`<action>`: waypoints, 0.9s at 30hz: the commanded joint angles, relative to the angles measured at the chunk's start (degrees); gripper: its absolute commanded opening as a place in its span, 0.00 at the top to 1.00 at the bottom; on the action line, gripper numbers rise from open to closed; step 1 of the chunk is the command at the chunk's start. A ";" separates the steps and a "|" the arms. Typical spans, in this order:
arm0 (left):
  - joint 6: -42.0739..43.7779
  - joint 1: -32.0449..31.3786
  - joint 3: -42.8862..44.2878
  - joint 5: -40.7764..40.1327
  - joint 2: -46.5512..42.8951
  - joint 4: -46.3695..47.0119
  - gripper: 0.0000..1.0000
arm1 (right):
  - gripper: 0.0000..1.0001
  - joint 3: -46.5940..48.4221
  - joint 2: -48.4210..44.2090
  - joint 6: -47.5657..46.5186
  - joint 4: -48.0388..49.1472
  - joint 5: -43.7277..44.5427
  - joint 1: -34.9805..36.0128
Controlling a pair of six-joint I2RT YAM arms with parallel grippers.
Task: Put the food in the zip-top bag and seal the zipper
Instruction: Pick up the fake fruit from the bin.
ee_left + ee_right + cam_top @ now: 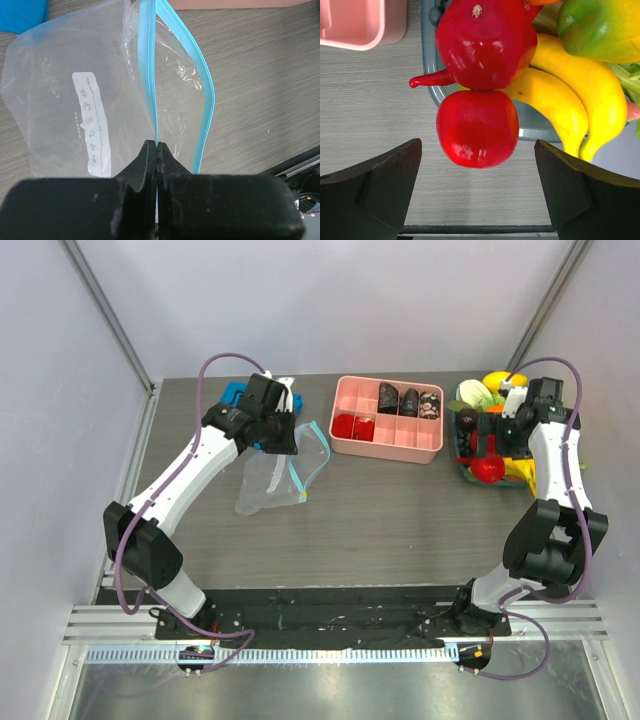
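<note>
Progress: nothing is loaded yet. You have no food in the zip-top bag, and its zipper is unsealed. Picking, loading and sealing all remain.
Left pincer: clamped shut on one lip of the zipper. The other teal lip bows away toward 3 o'clock, so the mouth gapes.
Right pincer: spread wide and holding nothing. It is lined up on the red round fruit but not touching it.
Bag position: at 10 o'clock over the table in the overhead view, held up by one zipper lip with its white label facing up. It looks empty.
Grey-green dish: at 2 o'clock. It holds a red pomegranate-like piece, a banana bunch and a yellow-green piece. The red round fruit sits at its near rim, and you cannot tell whether it is inside or outside.
Pink divided tray: at 12 o'clock. It has red pieces in its near-left compartments and dark items in three far ones.
Blue cloth: at 11 o'clock, beyond the left arm.
</note>
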 commanded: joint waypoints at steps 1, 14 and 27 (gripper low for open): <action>-0.22 -0.08 0.48 -0.62 -2.01 0.74 1.00 | 0.00 -1.28 1.78 2.34 3.93 4.39 0.86; 0.04 -0.08 0.83 -0.36 -1.13 -0.05 1.00 | 0.04 -5.33 2.48 4.10 5.78 4.14 1.12; 1.27 -0.08 0.92 0.34 -1.83 -1.72 1.00 | 0.41 -1.20 -4.37 4.63 -2.30 -1.04 1.04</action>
